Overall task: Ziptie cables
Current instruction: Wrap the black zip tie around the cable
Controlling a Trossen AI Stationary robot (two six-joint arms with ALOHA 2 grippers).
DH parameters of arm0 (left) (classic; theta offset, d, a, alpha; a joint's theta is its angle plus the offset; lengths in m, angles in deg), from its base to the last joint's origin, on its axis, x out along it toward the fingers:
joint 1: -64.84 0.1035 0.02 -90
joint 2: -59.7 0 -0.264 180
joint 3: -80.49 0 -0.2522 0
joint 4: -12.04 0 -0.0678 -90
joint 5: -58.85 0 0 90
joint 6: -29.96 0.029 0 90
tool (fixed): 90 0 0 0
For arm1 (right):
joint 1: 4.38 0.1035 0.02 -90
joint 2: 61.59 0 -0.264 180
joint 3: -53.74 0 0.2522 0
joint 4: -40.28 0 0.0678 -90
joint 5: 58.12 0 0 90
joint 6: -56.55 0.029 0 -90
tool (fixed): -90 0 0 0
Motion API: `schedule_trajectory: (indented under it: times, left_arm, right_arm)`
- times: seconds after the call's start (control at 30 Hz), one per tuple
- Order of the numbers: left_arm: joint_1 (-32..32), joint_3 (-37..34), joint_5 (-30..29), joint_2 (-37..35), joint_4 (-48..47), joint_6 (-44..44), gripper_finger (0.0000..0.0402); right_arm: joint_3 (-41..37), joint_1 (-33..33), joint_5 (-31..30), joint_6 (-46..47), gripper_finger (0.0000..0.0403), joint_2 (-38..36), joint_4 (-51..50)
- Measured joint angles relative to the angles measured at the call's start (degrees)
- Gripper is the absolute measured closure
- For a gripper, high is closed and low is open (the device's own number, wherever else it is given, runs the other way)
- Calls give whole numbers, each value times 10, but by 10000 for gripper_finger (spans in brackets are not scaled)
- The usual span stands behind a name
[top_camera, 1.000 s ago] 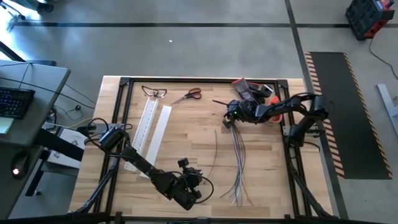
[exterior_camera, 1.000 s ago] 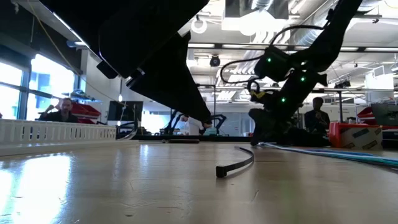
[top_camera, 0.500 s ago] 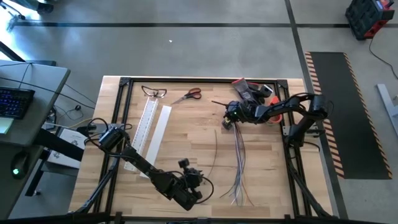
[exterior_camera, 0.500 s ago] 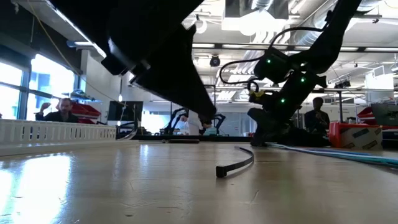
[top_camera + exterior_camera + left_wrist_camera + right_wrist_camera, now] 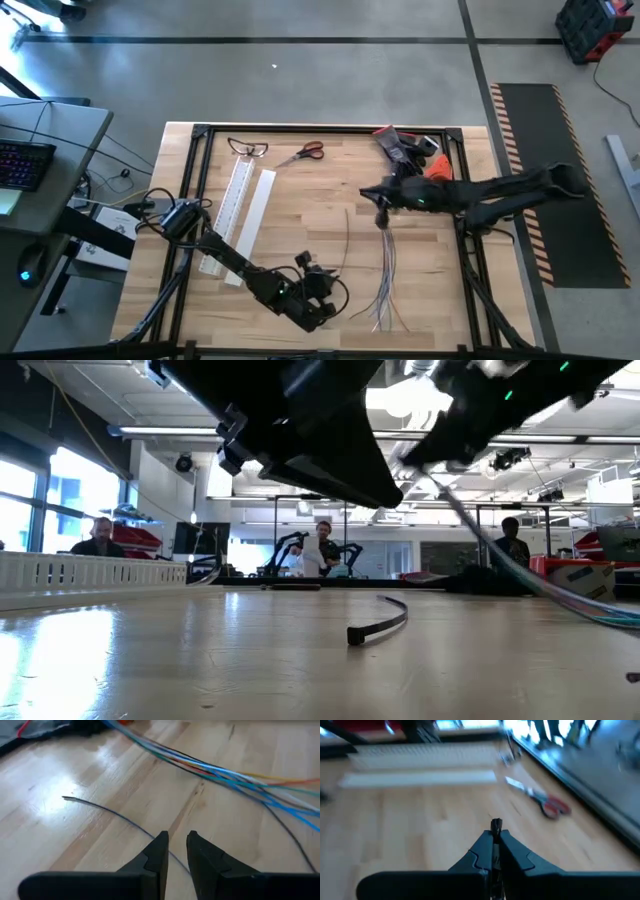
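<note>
The cables (image 5: 385,270), a bundle of thin blue, grey and dark wires, run from the table's middle right toward its near edge, where their ends fan out. My right gripper (image 5: 383,212) is shut on their far end. A thin dark zip tie (image 5: 345,245) lies flat on the wood left of the cables, its head (image 5: 355,635) toward the near edge. My left gripper (image 5: 177,845) hovers near the table's front, its fingers a narrow gap apart. The zip tie (image 5: 110,812) runs beneath that gap, and the fingers do not touch it. My right gripper pinches the cables' far end between its two fingers, and a short dark stub (image 5: 496,824) sticks out past the fingertips. The fingers come from the table's right side, slanting down. The bundle (image 5: 520,575) slopes down from the hold. Its fanned near ends (image 5: 385,322) lie on the table.
A white slotted channel (image 5: 238,200) and its flat cover (image 5: 260,210) lie at the left. Scissors (image 5: 305,152), a clear pair of glasses (image 5: 248,148) and red-and-black items (image 5: 405,145) lie along the far edge. A black frame (image 5: 190,200) rims the table. People stand in the room beyond.
My right gripper has shut on the cables' far end and risen with it, moving toward the table's near edge as its arm drew back to the right. The cables' far end is lifted clear while the near ends stay on the wood. My left gripper has edged right, toward the zip tie.
</note>
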State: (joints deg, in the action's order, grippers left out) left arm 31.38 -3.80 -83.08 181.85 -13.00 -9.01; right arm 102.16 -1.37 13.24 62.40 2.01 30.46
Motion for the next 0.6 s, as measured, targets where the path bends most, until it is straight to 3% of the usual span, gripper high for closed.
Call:
schedule_trajectory:
  times: [0.1, 0.27, 0.43, 0.5, 0.6]
  left_arm:
    - [14, -1, 19, 0, 42, 29, 350]
    - [37, 0, 39, 8, 237, 243, 318]
    - [95, 0, 187, 9, 343, 365, 256]
    - [120, 0, 238, 9, 364, 378, 236]
    - [155, 0, 248, 9, 399, 335, 220]
  right_arm:
    - [0, 65, -21, -6, 403, -57, -20]
    - [0, 185, -75, -5, 403, -107, -35]
    - [0, 289, -163, -8, 403, -114, -29]
    - [0, 325, -202, -3, 403, -111, -27]
    - [0, 367, -254, -11, 403, -111, -15]
